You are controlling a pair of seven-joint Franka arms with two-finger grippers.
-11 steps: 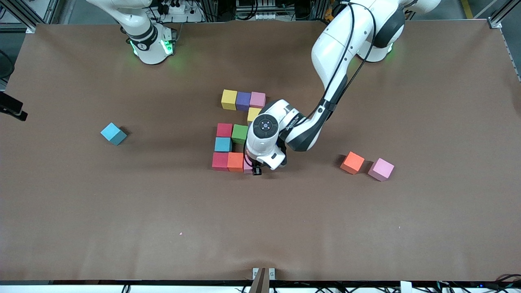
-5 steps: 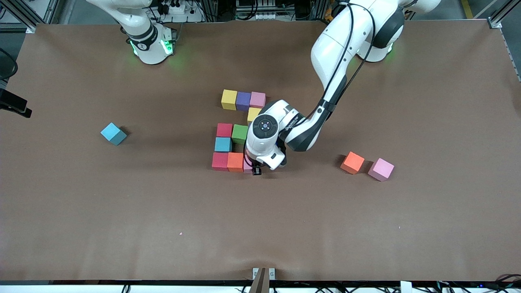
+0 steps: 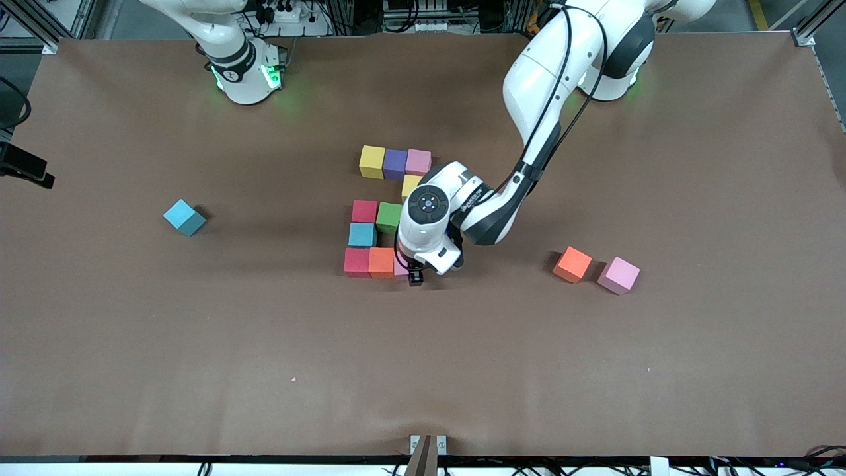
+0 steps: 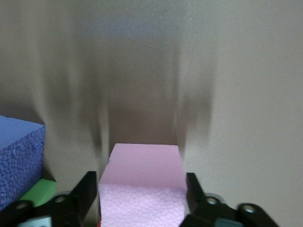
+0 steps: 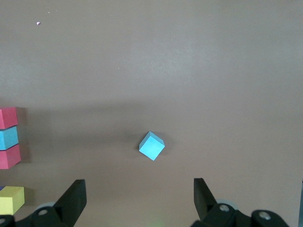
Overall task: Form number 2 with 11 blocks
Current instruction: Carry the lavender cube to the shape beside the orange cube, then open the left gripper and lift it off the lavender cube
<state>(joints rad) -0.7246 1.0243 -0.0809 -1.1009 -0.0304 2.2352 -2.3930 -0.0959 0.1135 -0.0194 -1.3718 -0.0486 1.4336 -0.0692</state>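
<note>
Pink block sits between the left tool's parted fingers, apparently ungripped.

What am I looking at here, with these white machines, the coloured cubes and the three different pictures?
These are two robot arms bolted along one edge of a brown table. The wide picture comes from a high camera facing them. The other two come from small cameras on each arm's wrist, looking down past its two black fingers.

On the table, coloured foam blocks are laid in rows to form a blocky number 2. The left gripper is low at the end of the row nearest the camera, its fingers standing just apart on either side of a pink block set beside the orange one.

The right gripper waits, open and holding nothing, high above a loose blue block. A spare orange block and a spare pink block lie toward the left arm's end.
</note>
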